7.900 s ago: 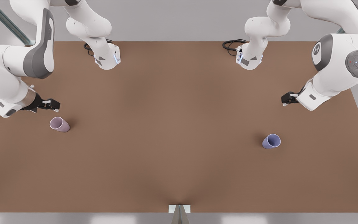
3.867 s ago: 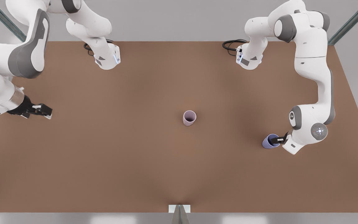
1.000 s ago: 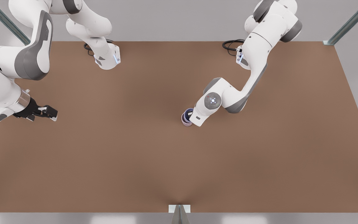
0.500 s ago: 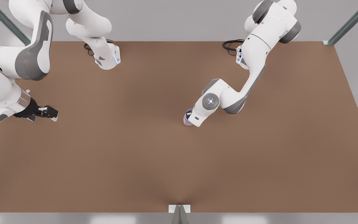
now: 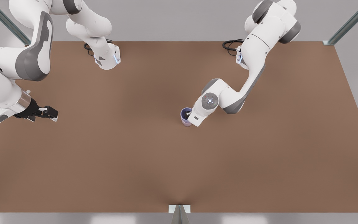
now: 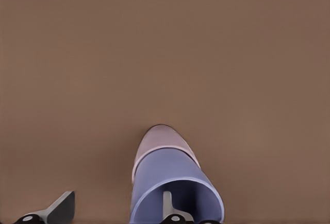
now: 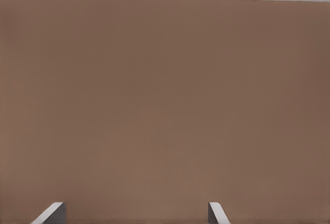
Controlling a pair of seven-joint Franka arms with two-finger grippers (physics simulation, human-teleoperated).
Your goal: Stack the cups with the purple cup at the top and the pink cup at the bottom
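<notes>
Brown table (image 5: pixel 135 161) mid-centre: purple cup (image 6: pixel 172 190) sits nested in pink cup (image 6: pixel 164 139); left gripper (image 6: pixel 121 213), spread astride the purple cup's wall, needs withdrawing; right gripper (image 5: pixel 49 112) waits far left, spread.

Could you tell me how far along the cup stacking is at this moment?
Mostly done: the purple cup sits nested in the pink cup mid-table. In hand: the left gripper is open, one finger inside the purple cup's mouth and one outside, no longer clamping the wall. Left: lift that arm clear. The right gripper waits open at the front view's left.
</notes>
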